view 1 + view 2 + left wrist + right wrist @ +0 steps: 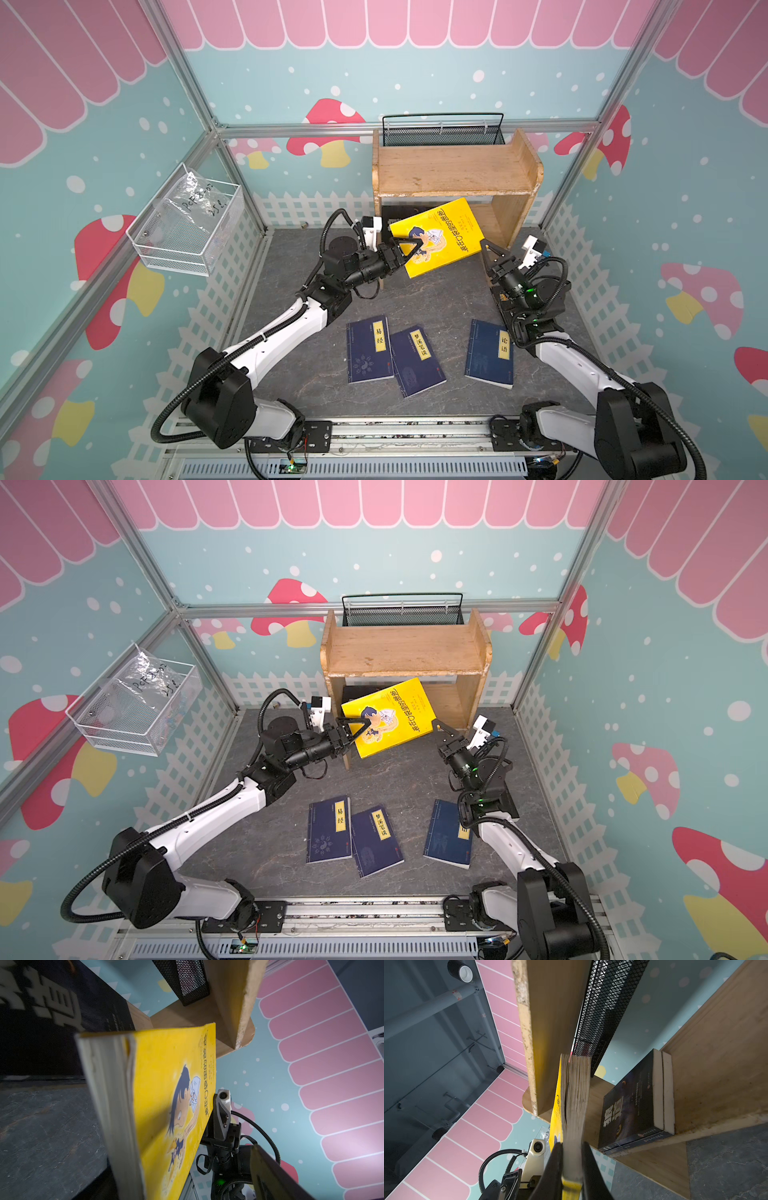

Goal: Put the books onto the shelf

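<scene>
A yellow book hangs tilted in front of the shelf, its top corner just under the upper board. My right gripper is shut on the book's lower right corner, the page block pinched between both fingers. My left gripper is open and straddles the book's left edge; a wide gap shows beside the cover. Black books lie flat by the lower tier's left panel. Three navy books lie flat on the floor.
A black mesh basket stands behind the shelf's top board. A white wire basket holding a plastic bag hangs on the left wall. The right arm's forearm overlaps the right navy book. White picket fencing lines the floor's edges.
</scene>
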{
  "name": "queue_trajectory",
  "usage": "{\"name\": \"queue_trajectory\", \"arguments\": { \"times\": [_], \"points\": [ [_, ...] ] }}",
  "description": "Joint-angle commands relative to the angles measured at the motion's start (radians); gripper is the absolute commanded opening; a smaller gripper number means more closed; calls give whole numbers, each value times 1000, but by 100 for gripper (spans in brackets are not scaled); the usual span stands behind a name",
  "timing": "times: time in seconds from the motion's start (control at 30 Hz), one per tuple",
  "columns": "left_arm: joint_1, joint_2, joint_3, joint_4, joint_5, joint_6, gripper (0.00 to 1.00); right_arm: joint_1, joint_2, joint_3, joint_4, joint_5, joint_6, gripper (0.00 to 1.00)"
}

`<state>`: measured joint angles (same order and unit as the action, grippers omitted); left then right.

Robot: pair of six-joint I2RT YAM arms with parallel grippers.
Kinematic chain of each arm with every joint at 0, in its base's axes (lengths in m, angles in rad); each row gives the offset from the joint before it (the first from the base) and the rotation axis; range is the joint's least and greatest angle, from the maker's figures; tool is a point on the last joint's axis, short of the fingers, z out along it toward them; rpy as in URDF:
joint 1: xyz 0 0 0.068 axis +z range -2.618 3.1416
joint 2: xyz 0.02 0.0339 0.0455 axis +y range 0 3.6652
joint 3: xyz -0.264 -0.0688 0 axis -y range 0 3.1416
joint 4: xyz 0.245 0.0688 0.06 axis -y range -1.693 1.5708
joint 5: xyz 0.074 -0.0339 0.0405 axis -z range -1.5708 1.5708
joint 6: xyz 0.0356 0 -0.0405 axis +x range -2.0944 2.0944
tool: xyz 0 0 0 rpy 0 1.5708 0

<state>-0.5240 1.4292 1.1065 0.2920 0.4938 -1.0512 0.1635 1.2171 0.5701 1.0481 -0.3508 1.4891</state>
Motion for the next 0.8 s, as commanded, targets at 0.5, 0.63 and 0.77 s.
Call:
{"name": "queue_trajectory", "arguments": {
  "times": [0.5, 0.63, 0.77],
  "points": [
    [201, -115, 122, -339, -121, 199, 91, 113, 242, 169, 194, 381, 1, 0],
    [249, -182, 64, -353, -139, 213, 92, 133, 306, 212, 209, 408, 25, 0],
    [282, -231, 4, -357, -136, 212, 92, 171, 319, 222, 218, 492, 17, 0]
  ]
}}
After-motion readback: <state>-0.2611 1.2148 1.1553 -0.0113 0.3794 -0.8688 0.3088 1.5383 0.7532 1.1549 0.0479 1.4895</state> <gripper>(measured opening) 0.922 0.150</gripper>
